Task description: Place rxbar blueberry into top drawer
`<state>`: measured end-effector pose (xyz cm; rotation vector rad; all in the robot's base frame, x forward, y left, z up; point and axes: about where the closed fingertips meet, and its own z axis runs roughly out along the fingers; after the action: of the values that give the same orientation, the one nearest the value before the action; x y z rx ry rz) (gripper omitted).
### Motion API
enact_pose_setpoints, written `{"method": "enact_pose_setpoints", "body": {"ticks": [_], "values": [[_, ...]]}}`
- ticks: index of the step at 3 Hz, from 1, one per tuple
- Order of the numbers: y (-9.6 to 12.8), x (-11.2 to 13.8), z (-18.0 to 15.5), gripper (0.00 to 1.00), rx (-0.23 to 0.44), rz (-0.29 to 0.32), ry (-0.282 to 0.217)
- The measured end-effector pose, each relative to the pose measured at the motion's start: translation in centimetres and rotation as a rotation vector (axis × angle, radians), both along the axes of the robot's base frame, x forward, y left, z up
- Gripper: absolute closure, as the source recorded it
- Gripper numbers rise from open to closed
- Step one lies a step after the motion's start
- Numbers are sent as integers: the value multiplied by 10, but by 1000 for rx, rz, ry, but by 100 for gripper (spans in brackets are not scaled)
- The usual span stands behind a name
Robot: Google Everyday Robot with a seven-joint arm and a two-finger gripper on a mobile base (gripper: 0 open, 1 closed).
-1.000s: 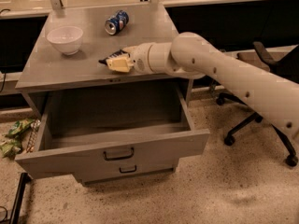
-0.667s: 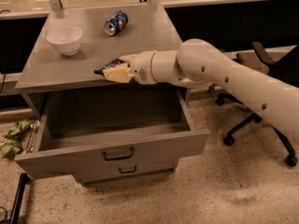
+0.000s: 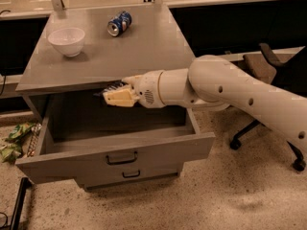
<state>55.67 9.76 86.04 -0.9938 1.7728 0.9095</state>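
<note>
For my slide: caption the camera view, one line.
Gripper holds the rxbar blueberry over the open top drawer.

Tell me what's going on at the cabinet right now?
The robot's arm reaches in from the right, its claw shut on the rxbar blueberry, a dark wrapper at its tip. The claw hangs over the open top drawer, just below the front edge of the cabinet top; the bar is not yet released. A white bowl and a blue soda can sit on that top.

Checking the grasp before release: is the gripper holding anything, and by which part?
Yes: the gripper, above the open grey top drawer, pinches the dark flat snack bar by one end; the other end sticks out.
</note>
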Motion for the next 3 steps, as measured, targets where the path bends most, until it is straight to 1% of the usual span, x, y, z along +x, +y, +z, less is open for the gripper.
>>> {"method": "enact_pose_setpoints", "body": {"ticks": [1,2,3], "values": [[4,-13,-39,100,-28,-23,105],[14,-7,-80,100,-63,-23,174],[20,0,-117,100,-98,-29,225]]}}
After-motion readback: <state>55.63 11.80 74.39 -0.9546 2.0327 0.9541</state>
